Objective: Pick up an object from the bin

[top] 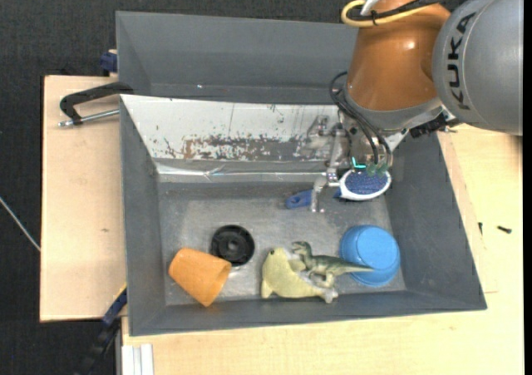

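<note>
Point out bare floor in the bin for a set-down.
Biggest bare patch: the back-left floor of the bin, bordered by the left wall, the small blue piece and the black disc. A narrower strip runs between that piece and the toy dinosaurs. Crowded: the front row, orange cup to blue cup, and the back right under the tool.

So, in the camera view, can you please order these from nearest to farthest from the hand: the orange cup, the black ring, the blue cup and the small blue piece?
Starting from the hand:
1. Blue piece, just beside it, on the view's left.
2. Blue cup, below it, front right.
3. Black ring, front, left of centre.
4. Orange cup, front left corner.
</note>
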Robot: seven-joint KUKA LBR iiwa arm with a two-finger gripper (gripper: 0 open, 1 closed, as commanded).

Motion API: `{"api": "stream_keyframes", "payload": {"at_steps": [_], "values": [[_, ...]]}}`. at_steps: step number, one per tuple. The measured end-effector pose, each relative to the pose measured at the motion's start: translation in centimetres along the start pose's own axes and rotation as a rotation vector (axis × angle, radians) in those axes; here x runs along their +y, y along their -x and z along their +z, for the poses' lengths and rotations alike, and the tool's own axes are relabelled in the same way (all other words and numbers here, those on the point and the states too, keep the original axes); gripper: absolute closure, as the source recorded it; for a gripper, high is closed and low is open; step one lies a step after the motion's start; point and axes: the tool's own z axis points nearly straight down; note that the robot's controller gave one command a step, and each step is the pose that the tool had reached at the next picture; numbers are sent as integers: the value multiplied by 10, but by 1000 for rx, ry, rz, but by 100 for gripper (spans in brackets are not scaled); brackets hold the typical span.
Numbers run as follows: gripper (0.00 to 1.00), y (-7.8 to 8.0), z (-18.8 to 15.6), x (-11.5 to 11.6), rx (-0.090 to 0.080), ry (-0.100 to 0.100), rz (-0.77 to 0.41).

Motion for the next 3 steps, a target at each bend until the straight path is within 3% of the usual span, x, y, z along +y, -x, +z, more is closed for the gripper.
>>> {"api": "stream_keyframes", "payload": {"at_steps": [1, 2, 3], "values": [[0, -1, 115, -43, -3, -1, -447], [100, 1, 113, -42, -8, -1, -447], [100, 2, -25, -54, -20, -5, -490]]}}
